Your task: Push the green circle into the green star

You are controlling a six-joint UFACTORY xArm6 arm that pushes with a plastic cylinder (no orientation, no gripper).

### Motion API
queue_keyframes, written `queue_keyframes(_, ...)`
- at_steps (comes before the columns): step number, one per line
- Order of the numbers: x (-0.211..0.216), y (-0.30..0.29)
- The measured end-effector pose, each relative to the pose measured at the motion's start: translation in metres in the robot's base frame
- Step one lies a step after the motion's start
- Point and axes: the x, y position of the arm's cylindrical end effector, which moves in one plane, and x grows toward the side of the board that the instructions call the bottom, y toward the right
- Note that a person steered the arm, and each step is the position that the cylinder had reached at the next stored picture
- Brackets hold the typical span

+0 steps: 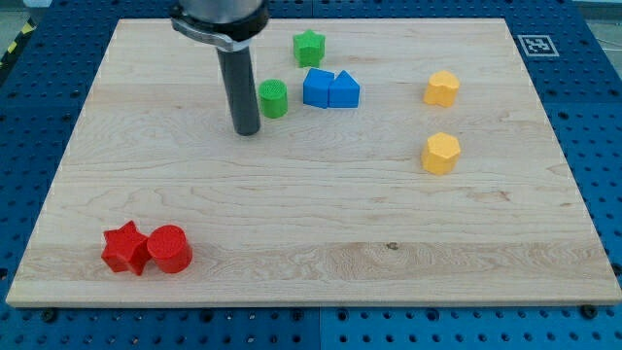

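Observation:
The green circle (273, 98) stands on the wooden board near the view's top, left of centre. The green star (309, 47) lies above and to the right of it, a short gap apart. My tip (247, 130) rests on the board just left of and slightly below the green circle, close to it; I cannot tell if they touch. The dark rod rises from the tip to the view's top.
A blue cube (317, 87) and a blue triangle (343, 90) sit together right of the green circle. Two yellow blocks (441, 88) (440, 153) lie at the right. A red star (125, 247) and red circle (169, 248) sit at the bottom left. The board (321, 224) rests on a blue perforated table.

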Motion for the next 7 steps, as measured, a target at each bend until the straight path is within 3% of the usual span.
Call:
queue_keyframes(1, -0.025, 0.031)
queue_keyframes(3, -0.09, 0.024)
queue_keyframes(5, -0.073, -0.013)
queue_keyframes(6, -0.082, -0.049)
queue_keyframes(7, -0.108, -0.038)
